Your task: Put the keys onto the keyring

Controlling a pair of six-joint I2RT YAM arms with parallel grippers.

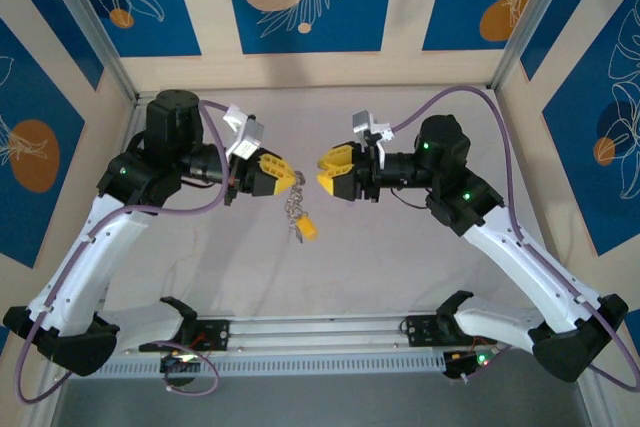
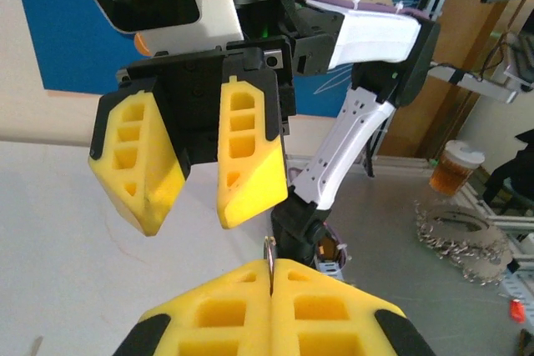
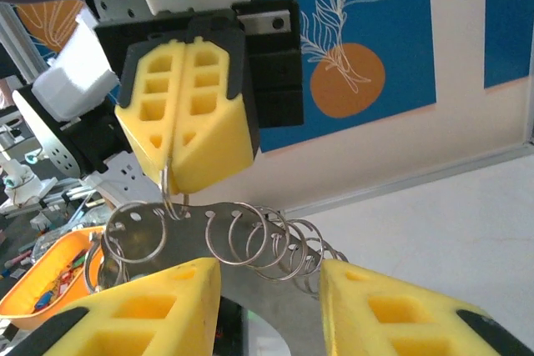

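My left gripper (image 1: 290, 175) is shut on the edge of a thin grey keyring (image 2: 270, 249), held in the air over the middle of the table. In the right wrist view that keyring (image 3: 168, 193) hangs from the left gripper (image 3: 179, 181) and threads a curved grey metal strip (image 3: 190, 239) carrying several wire rings. A small silvery cluster with a yellow tag (image 1: 307, 228) dangles below. The keys are too small to tell apart in it. My right gripper (image 1: 328, 169) faces the left one a short way off, open, its fingers (image 3: 269, 277) apart with nothing gripped.
The pale table (image 1: 400, 267) lies below both grippers, with a metal rail (image 1: 320, 332) along its near edge. Outside the cell are an orange bin (image 3: 42, 289), an amber cup (image 2: 455, 168) and a metal hoop with several rings (image 2: 459, 235).
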